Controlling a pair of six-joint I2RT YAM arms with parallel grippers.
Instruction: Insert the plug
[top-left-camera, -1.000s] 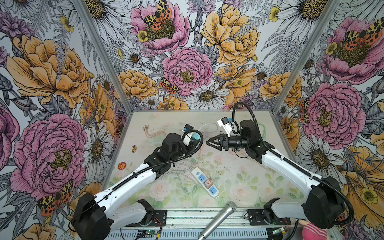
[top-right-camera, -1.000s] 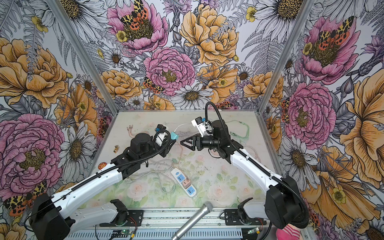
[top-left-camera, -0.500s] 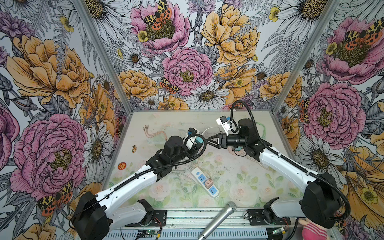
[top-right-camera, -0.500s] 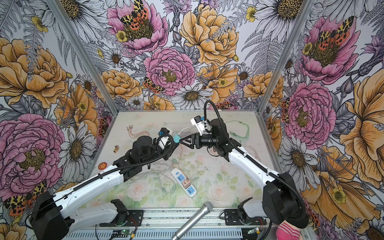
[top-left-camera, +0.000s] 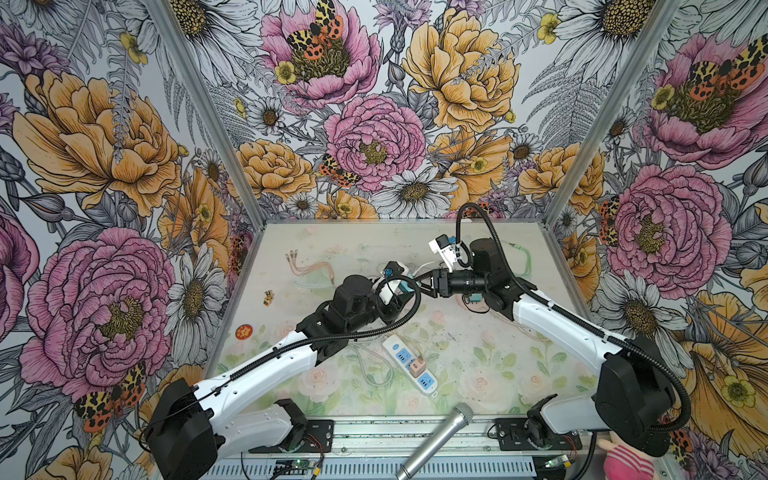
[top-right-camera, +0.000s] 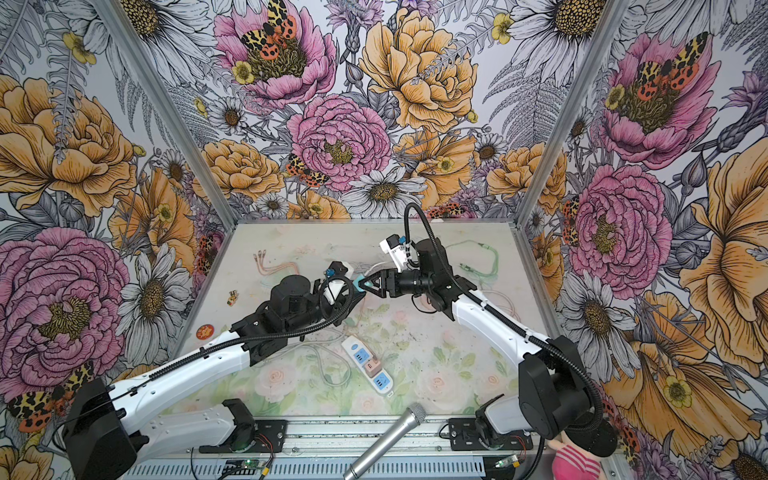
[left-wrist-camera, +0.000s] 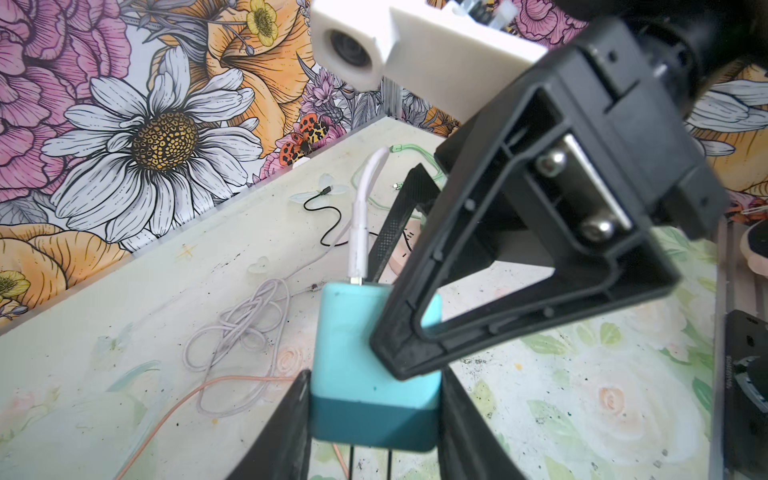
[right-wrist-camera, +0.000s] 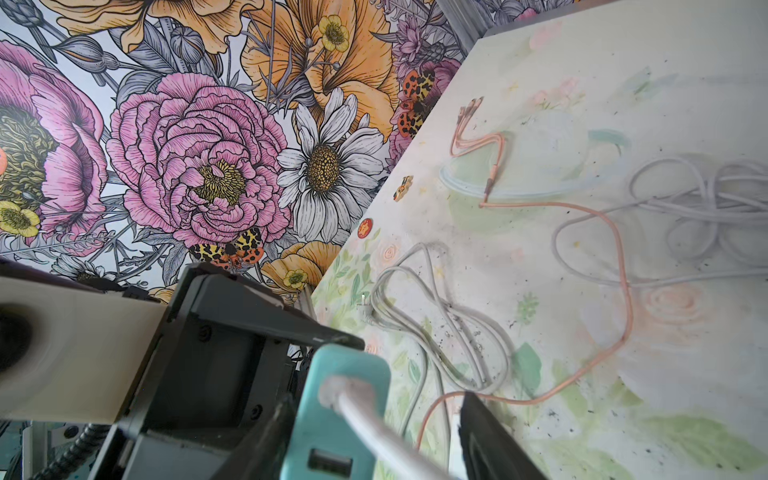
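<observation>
**Mid-air handover: the plug may twist or drop**

We see the danger in the exchange itself. The left gripper (left-wrist-camera: 376, 386) clamps the dark base of the teal plug (left-wrist-camera: 365, 332); the right gripper (left-wrist-camera: 384, 309) stands with its jaws apart, astride the plug's lighter end. In the right wrist view one finger (right-wrist-camera: 257, 440) lies against the plug and the other is clear of it; if the jaws close off-centre, we judge they could push the plug askew in the left grip. The white cable (left-wrist-camera: 359, 216) runs from the plug's end to a tangle on the table (left-wrist-camera: 124, 311); it could be pinched between the fingers, or drag on the plug. A release before the new grip is firm would drop it.

In both top views the plug (top-left-camera: 409, 286) is held above the table just below mid-frame, between the two grippers. The power strip (top-left-camera: 399, 351) lies well apart at lower centre, with a pink adapter (top-left-camera: 417, 368) in one socket. The prongs are hidden, so we cannot tell which way they face.
</observation>
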